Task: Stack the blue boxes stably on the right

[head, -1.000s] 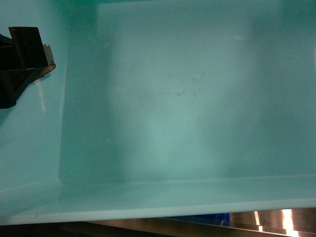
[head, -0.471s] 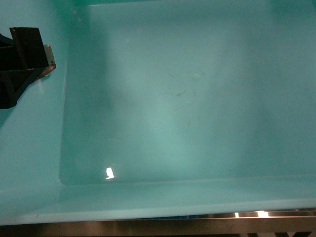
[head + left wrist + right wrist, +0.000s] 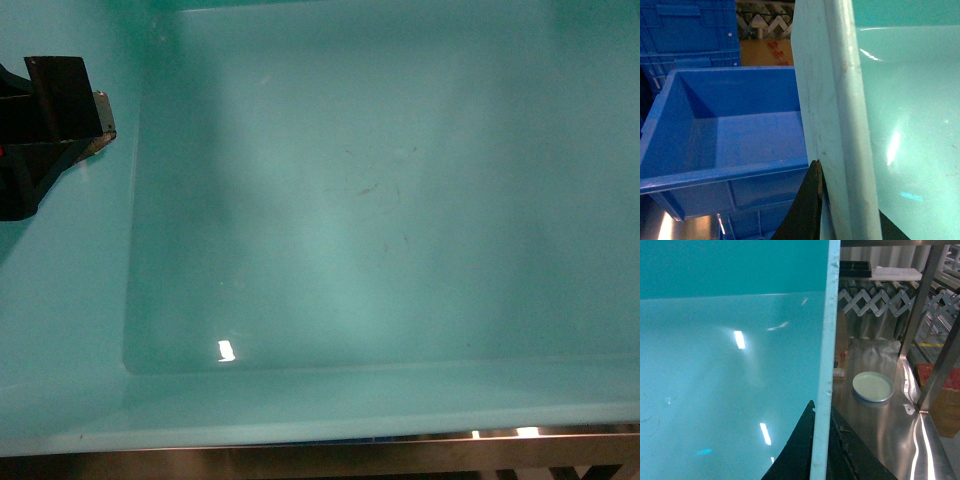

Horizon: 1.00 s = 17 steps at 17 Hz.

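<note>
Turquoise tub [image 3: 380,230] fills nearly the whole head view, lifted close to the camera, inside facing it; only a strip of steel surface [image 3: 400,462] shows under its near rim.

Left hand [image 3: 55,130]: dark fingers clamp the tub's left wall at the rim. The left wrist view shows a finger [image 3: 807,210] pressed against the outside of that wall, so it is closed on the tub. Right hand [image 3: 822,450]: the right wrist view shows dark fingers straddling the right rim, one each side, also closed on it. Two-sided grip on opposite walls makes sense: tub is wide and shallow, and one hand alone would let it tip.

Beyond the left wall, a ribbed royal-blue crate [image 3: 725,135] sits open and empty just beside the tub, with more blue crates [image 3: 687,30] stacked behind. On the right, past the rim, lies a round pale plate [image 3: 873,386] on the steel surface, with shelf posts [image 3: 920,295] and a scissor-lattice conveyor [image 3: 870,302] further back.

Judgement: tub is mid-carry, not yet set down. Can't see any stack target on the right from here. Rim needs to stay level on both sides or the tub won't land stable.
</note>
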Available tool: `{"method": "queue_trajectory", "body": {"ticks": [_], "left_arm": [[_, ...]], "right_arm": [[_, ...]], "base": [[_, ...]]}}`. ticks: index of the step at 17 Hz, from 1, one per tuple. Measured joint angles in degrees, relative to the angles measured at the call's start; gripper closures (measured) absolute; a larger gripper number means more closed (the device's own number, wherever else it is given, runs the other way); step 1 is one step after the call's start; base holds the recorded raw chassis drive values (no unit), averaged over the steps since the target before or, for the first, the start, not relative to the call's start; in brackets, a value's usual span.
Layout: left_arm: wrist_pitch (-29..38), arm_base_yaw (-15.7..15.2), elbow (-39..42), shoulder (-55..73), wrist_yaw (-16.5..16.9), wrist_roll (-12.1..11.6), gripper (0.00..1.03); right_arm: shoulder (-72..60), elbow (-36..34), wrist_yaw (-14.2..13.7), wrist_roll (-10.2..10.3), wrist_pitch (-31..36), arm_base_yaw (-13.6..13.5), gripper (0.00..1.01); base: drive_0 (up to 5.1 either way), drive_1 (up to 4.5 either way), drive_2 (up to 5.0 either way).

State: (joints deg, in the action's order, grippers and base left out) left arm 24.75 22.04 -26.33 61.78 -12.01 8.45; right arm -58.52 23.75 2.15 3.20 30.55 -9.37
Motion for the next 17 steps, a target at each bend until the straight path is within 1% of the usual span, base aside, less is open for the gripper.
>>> {"method": "queue_trajectory", "body": {"ticks": [17], "left_arm": [[-0.13,0.00,0.00,0.00,-0.15,-0.28,0.97]], "right_arm": [[-0.07,0.00,0.02,0.02,-0.11,-0.02,0.94]], "base": [[0.5,0.52,0.5]]}}
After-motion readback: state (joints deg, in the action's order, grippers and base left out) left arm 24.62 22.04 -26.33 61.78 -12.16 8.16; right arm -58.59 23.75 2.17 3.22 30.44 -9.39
